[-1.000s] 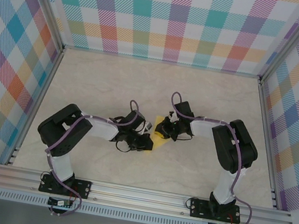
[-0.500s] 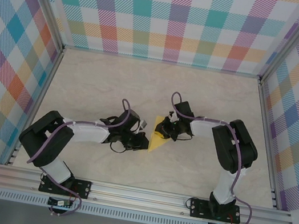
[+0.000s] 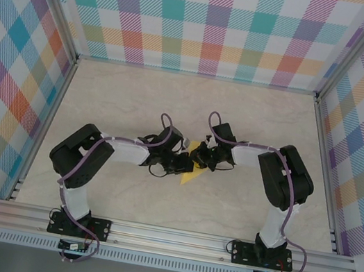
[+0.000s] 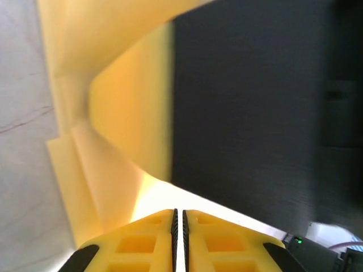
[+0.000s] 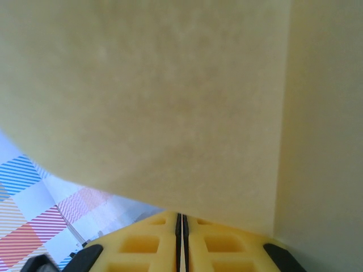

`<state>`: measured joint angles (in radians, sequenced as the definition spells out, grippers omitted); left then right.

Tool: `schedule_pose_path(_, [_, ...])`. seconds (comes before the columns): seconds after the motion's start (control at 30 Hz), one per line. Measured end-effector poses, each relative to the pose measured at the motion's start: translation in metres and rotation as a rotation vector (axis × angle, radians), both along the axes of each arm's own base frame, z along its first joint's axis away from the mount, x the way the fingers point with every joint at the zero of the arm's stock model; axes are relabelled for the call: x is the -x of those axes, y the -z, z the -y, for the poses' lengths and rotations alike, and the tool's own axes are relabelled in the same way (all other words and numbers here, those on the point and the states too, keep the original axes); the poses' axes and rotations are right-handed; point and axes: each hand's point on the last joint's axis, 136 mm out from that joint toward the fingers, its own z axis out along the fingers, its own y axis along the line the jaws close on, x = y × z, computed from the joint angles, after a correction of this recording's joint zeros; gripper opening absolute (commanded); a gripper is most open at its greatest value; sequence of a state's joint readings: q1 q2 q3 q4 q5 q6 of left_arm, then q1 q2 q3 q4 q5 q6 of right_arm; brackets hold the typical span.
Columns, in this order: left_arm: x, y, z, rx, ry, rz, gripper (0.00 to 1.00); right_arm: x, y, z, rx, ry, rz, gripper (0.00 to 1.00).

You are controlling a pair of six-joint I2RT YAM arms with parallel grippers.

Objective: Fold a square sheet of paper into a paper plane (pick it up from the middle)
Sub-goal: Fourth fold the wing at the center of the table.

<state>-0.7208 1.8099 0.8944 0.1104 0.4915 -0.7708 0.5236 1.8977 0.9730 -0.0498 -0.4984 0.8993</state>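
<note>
The marbled table sat inside checked walls, with a metal rail along its near edge. Both arms reached inward and met at the middle of the table. The left arm had its elbow folded out to the left and its forearm low, running right. The right arm mirrored it, elbow out to the right and forearm running left.

The left gripper and right gripper were tip to tip, almost touching, the right one slightly farther from the bases. In the left wrist view the fingers were pressed together with only a hairline slit between them. The right fingers were pressed together the same way.

The yellow paper was between the two grippers at mid-table. It was folded into a wedge whose long axis ran roughly far to near, and its narrow tip pointed toward the rail and a little left. Its layered folds showed on the left of the left wrist view. In the right wrist view the sheet stood just ahead of the pads and met their tips, so that gripper was pinching it. The left pads seemed to nip an edge too, though the view was too close to be sure.

Bare table lay open on every side of the paper, and the walls and rail were well apart from it.
</note>
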Motion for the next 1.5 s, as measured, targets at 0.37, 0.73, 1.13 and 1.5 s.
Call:
schedule_pose_path(0.37, [0.003, 0.019, -0.011, -0.032, -0.043, -0.003, 0.05, -0.001, -0.001, 0.000, 0.006, -0.002, -0.007, 0.14])
schedule_pose_path(0.73, [0.005, 0.020, -0.024, -0.056, -0.081, 0.035, 0.01, -0.003, -0.004, 0.001, 0.023, -0.030, -0.016, 0.18])
schedule_pose_path(1.13, [0.005, 0.020, -0.024, -0.055, -0.092, 0.026, 0.00, -0.039, -0.064, 0.021, -0.053, -0.019, 0.195, 0.04])
schedule_pose_path(1.5, [0.005, 0.020, -0.024, -0.054, -0.107, 0.014, 0.00, -0.003, -0.029, -0.007, -0.059, -0.123, 0.116, 0.03])
